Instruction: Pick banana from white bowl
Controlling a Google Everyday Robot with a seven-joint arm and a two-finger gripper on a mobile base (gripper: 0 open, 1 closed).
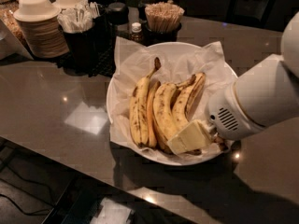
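Note:
The white bowl (110,107), wide, shallow and lined with crumpled white paper, stands on the dark counter at the middle of the camera view. Several yellow bananas (163,107) with brown speckles lie side by side in it, stems pointing away from me. The rightmost one (192,95) curves most, and its near end is hidden behind my arm. I cannot tell for sure which is the strongly curved banana. My gripper (189,138) reaches in from the right. Its cream tip rests on the near ends of the bananas, low inside the bowl by the near rim.
At the back left stand stacked off-white paper bowls (36,24), a black holder with white packets (82,26), a small bottle (136,31) and a cup of wooden stirrers (163,17). The counter's front edge (70,164) runs along the lower left. My bulky white arm (261,99) fills the right side.

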